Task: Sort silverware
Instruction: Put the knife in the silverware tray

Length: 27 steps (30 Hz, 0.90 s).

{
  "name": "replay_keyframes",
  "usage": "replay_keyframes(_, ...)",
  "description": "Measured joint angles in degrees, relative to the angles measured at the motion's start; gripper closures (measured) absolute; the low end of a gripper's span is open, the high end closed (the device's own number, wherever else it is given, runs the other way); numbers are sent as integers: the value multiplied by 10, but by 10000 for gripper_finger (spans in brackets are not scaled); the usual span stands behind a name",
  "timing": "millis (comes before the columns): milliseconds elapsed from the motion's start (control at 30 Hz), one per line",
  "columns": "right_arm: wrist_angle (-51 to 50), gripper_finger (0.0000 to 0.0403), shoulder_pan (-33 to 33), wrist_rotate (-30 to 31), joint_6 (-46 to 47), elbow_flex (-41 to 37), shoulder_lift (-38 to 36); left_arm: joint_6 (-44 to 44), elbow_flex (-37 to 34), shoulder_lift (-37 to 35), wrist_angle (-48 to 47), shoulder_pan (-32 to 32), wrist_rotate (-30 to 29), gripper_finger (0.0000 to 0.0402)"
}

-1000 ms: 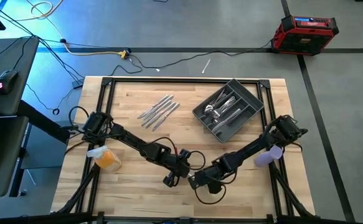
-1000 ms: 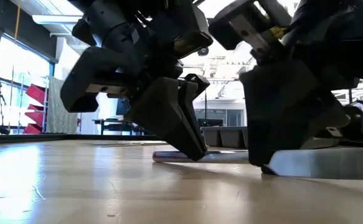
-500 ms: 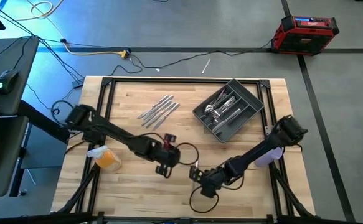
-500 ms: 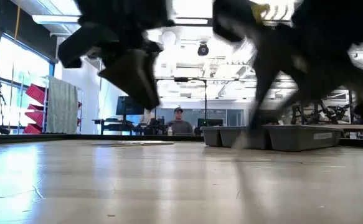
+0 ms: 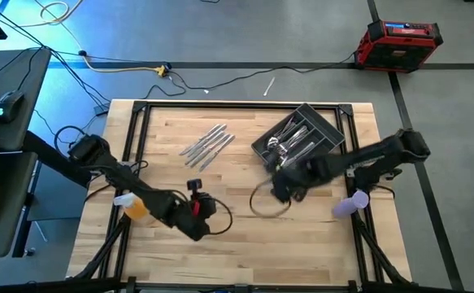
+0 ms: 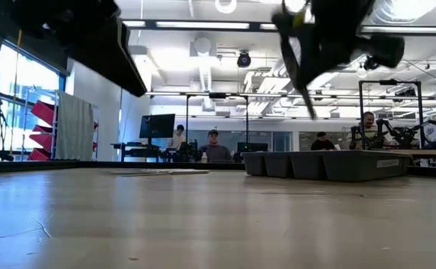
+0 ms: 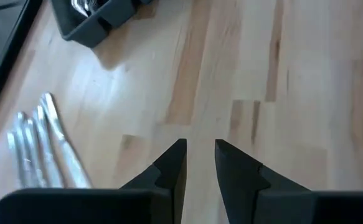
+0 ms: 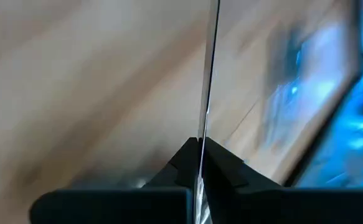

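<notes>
Beside tray (image 5: 324, 138), right end effector (image 5: 284, 185) pinches knife (image 8: 210, 74); next, you drop it in matching compartment. Left end effector (image 7: 200, 163) slightly spread, empty.

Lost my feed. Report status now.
Right gripper shut on knife, beside tray. Left gripper open, empty, raised. Loose silverware waiting. Nothing in the way.

On the tabletop (image 5: 171, 159), loose silverware (image 5: 207, 145) lies toward 11 o'clock from centre. The tray (image 5: 328, 130), holding more cutlery, sits at 2 o'clock. The left gripper (image 5: 197, 230) is at 7 o'clock; the right gripper (image 5: 279, 192) is just beside the tray.
</notes>
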Motion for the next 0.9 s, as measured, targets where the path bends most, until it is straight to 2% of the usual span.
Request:
replay_keyframes(167,-24,403,-107,-75,-35,-37,13,-10,-58,0,119,-17,-5,337)
replay_keyframes(400,-15,403,-193,-78,-105,-92,30,7,-73,0,153,-15,-4,337)
replay_keyframes(600,16,403,-227,-31,-183,-133,41,14,-73,0,154,-15,-2,337)
replay_keyframes(900,23,403,-255,25,-183,-161,45,15,-73,0,154,-15,0,337)
